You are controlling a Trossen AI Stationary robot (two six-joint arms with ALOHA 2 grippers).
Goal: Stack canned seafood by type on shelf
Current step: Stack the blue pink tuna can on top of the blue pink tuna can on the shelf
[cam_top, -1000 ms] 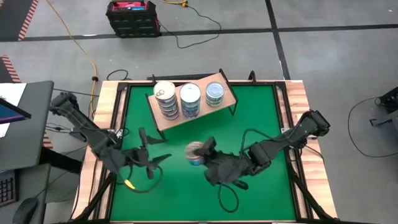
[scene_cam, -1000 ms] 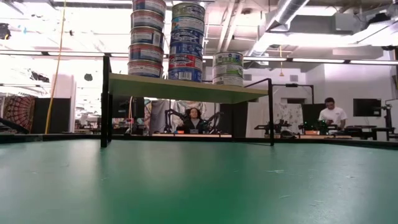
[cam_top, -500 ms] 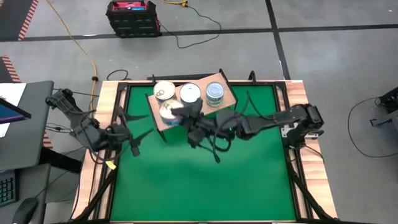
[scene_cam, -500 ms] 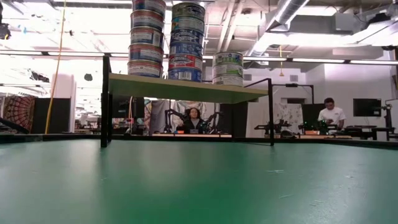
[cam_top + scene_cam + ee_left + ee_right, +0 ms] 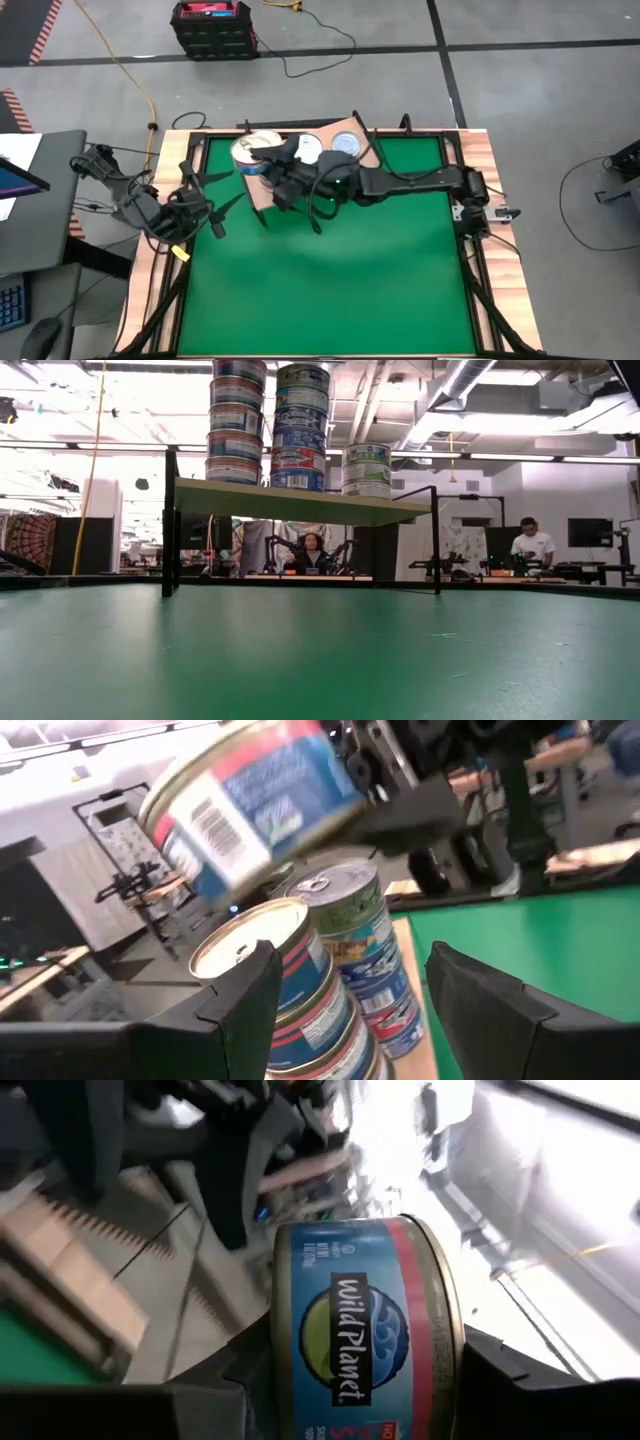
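Note:
The light-wood shelf [image 5: 365,158] [image 5: 300,502] stands at the table's far side with three stacks of canned seafood on it: a tall left stack [image 5: 238,420], a tall middle stack [image 5: 302,425] and a short right stack [image 5: 367,468]. My right gripper [image 5: 272,162] reaches in from the right and is shut on a blue-and-red tin [image 5: 250,151] [image 5: 365,1335] above the left stack [image 5: 265,950]. My left gripper [image 5: 215,195] [image 5: 345,1010] is open and empty, left of the shelf and facing it. My right gripper pinches the tin between its two fingers [image 5: 505,1370], one on each flat end. The fingers come about level from the table's right. The tin [image 5: 250,810] is tilted and lifted clear, just above the left stack's top lid.
The right arm [image 5: 400,185] lies across the front of the shelf and hides much of it. Green table surface [image 5: 330,290] lies open in front. Wooden rails [image 5: 165,230] edge the table. People and equipment show in the room behind [image 5: 528,540].
My right gripper has carried the tin from the table's middle up and toward the far left, over the shelf's left stack. My left gripper has moved toward the far edge and a little left, staying open.

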